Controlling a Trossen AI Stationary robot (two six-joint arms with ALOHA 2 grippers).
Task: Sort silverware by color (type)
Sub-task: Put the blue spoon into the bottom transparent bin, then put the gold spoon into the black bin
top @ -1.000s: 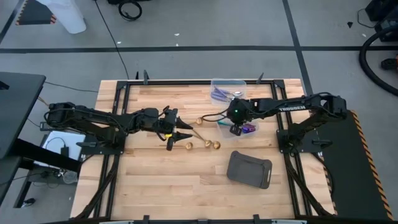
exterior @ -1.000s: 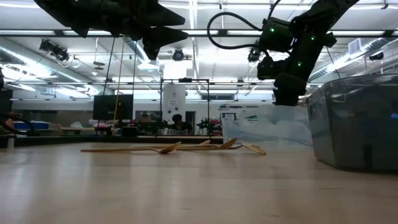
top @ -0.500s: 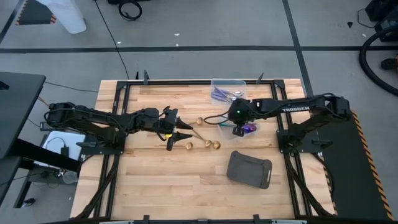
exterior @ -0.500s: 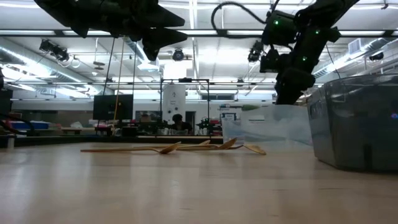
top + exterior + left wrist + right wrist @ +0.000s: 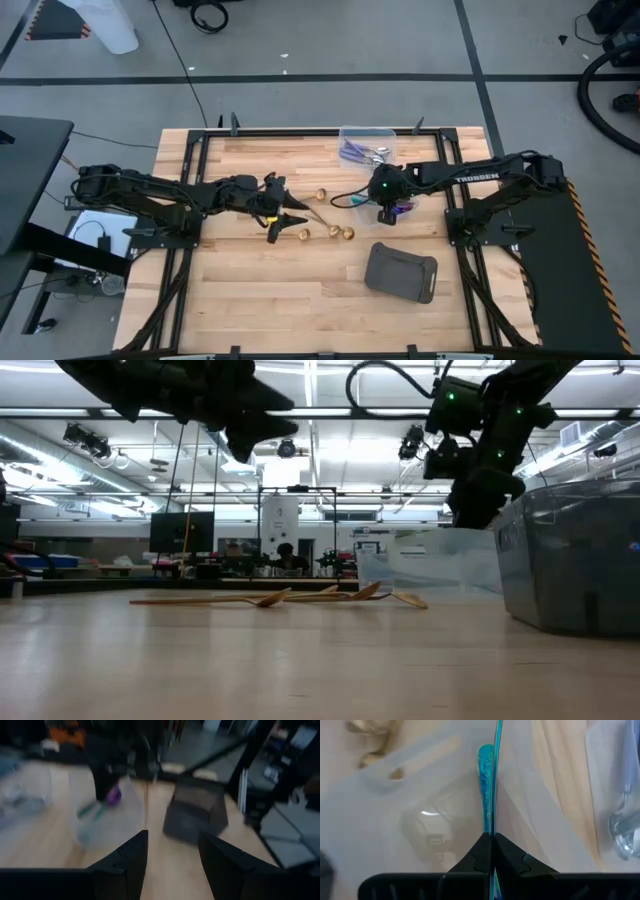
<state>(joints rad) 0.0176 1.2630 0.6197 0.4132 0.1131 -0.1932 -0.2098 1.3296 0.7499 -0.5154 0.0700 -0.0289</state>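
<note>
**A:** High view first: right end effector (image 5: 386, 214) sits just right of centre, over the clear tub (image 5: 385, 204) with the purple-teal pieces. Left end effector (image 5: 285, 217) hovers left of centre, over the gold spoons (image 5: 320, 232) scattered on the desk (image 5: 250, 300). Second tub (image 5: 365, 148) with the lilac-handled pieces is at upper centre, dark grey tray (image 5: 402, 272) lower right.

**B:** So which step?

**A:** Looks like the drop-off of a rainbow piece. Against the frame a second back, the right arm has slid a bit toward the right and lower in the frame; the left one barely budged.

**B:** Low view?

**A:** Gold spoons (image 5: 275, 598) lie flat mid-frame; right arm up top right by the tubs (image 5: 570, 555), nearer them than before.

**B:** Wrist cams?

**A:** Left wrist: fingers (image 5: 127, 857) spread wide, nothing between them, tray (image 5: 192, 815) and tub (image 5: 100, 815) ahead. Right wrist: fingers (image 5: 482, 852) pinched closed on a slim iridescent teal utensil (image 5: 486, 775), which hangs over the tub's clear floor.

**B:** Next?

**A:** I'd guess release into that tub, then the left goes down for a gold spoon. It needs a low pinch since they lie flat.
</note>
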